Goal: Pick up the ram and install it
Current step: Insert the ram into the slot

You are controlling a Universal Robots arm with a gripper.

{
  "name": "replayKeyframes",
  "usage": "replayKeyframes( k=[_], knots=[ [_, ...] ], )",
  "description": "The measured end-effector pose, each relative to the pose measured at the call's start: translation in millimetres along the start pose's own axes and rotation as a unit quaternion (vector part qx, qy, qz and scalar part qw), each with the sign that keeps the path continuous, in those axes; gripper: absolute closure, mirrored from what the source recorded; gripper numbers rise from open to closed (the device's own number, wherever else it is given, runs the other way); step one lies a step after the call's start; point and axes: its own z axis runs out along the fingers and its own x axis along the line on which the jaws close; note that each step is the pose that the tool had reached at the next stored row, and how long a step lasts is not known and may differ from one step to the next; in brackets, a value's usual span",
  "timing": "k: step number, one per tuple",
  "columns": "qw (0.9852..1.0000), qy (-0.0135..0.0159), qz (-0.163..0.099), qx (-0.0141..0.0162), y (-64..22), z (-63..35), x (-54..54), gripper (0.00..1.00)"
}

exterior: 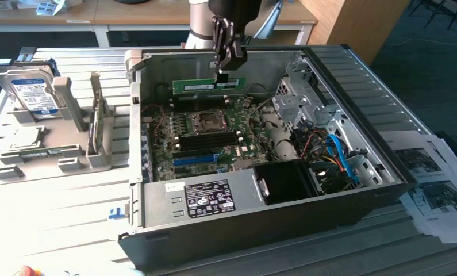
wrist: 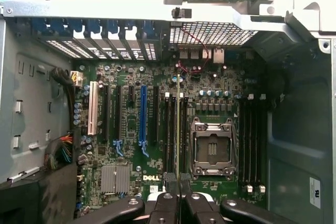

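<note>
Arm (exterior: 200, 26) vertical, ram (exterior: 201, 86) between fingers (exterior: 223, 75)

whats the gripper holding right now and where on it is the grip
The gripper holds the ram, pinched at its upper long edge, toward the end on the exterior view's right, above the open computer case.

Exterior view, clock calls: the case (exterior: 366, 98) is lying open on the table (exterior: 75, 195), with the motherboard (exterior: 205, 146) sitting in its floor. The gripper (exterior: 223, 73) is pinching the ram (exterior: 201, 86), which is hanging over the board at 12 o'clock from the CPU socket (exterior: 210, 119). The hard drive (exterior: 30, 92) is standing in a rack (exterior: 67, 156) at 9 o'clock of the case. The papers (exterior: 431, 172) are lying at 3 o'clock.
</note>
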Motion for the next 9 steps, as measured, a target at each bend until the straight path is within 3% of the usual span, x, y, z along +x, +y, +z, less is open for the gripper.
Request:
replayKeyframes(
  k=[9],
  knots=[
    [1.0000,0.0001,0.000,0.0000,-0.5,8.3,0.1,0.88]
  ],
)
